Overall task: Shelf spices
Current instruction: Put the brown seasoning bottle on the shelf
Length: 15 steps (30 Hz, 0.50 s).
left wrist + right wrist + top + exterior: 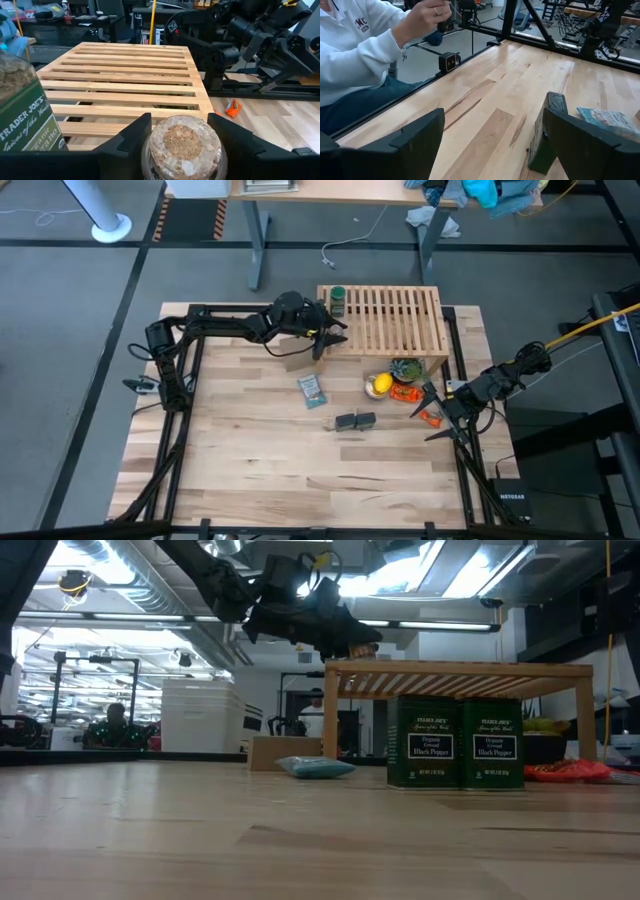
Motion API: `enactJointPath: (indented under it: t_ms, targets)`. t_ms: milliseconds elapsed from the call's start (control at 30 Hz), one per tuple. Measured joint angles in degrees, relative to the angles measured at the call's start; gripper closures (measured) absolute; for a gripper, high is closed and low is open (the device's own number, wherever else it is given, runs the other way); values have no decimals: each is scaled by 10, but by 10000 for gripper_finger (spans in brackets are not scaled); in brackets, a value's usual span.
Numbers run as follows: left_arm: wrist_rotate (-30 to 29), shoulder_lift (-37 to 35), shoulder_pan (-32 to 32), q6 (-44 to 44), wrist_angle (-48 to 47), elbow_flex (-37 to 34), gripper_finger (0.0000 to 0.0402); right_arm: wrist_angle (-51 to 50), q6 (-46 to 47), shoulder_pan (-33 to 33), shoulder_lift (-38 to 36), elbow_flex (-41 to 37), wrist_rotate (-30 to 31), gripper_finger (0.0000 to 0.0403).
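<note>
Currently, my left end effector [182, 150] grips the small clear glass jar [182, 145] above the slatted wooden shelf [125, 80], beside the green bottle [337, 301]. Next: lower, release. My right end effector [440, 420] waits fully open.

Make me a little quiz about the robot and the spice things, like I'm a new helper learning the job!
1. True or false: the right gripper is holding a tin.
2. What does the left gripper hold? A: the lemon. B: the small jar. C: the blue packet.
3. Fill in: the green bottle stands on top of the ____.

Key: 1 false, its fingers are open with nothing between them. 2 B. 3 shelf.
</note>
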Motion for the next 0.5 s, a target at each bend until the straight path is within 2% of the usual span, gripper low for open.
enactJointPath:
  t_ms: [233,500]
  targets:
    - [-13,0,-8,6,-5,0,163,-1,0,0,0,0,0,59]
    - [-64,0,-23,11,-1,0,143,0,0,0,0,0,0,59]
